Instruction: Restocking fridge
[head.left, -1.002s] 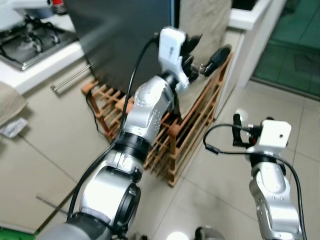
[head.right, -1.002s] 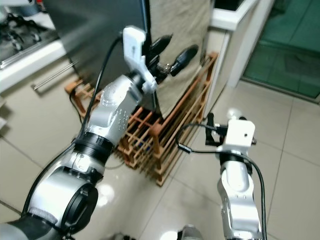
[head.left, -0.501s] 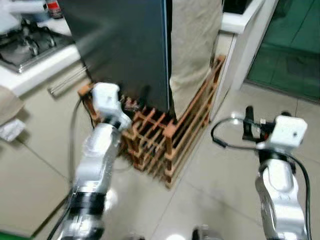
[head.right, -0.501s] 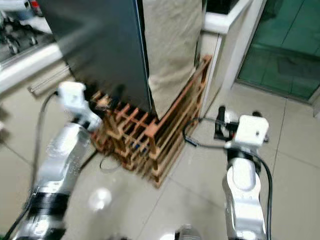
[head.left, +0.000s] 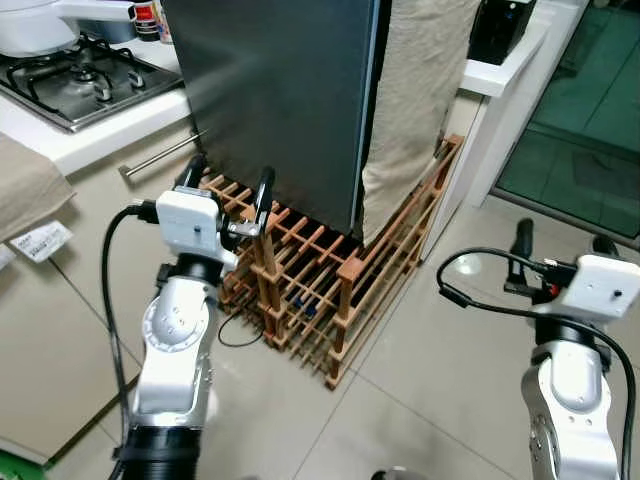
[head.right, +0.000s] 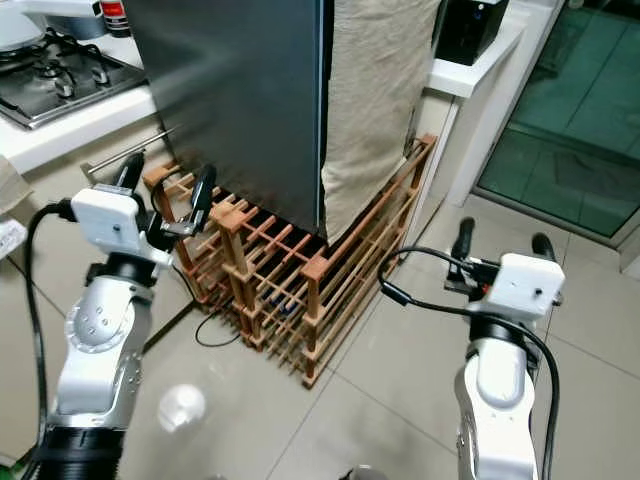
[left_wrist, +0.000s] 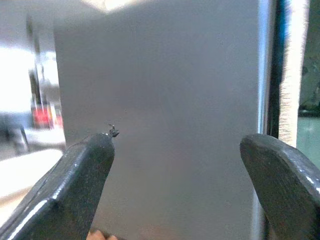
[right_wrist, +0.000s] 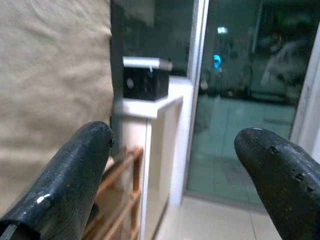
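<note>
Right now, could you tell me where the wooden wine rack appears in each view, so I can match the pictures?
Left eye view: wooden wine rack, centre, under the dark fridge door.
Right eye view: centre-left, lower.
Left wrist view: cannot tell.
Right wrist view: slats low beside the beige cloth.
Shared landmark: the beige cloth.

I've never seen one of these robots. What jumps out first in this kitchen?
A tall dark fridge stands dead ahead, a beige cloth hanging down its right side. At its foot sits a wooden rack. The left gripper is raised before the fridge, fingers open, and the right gripper is up over the tiled floor, also open.
</note>
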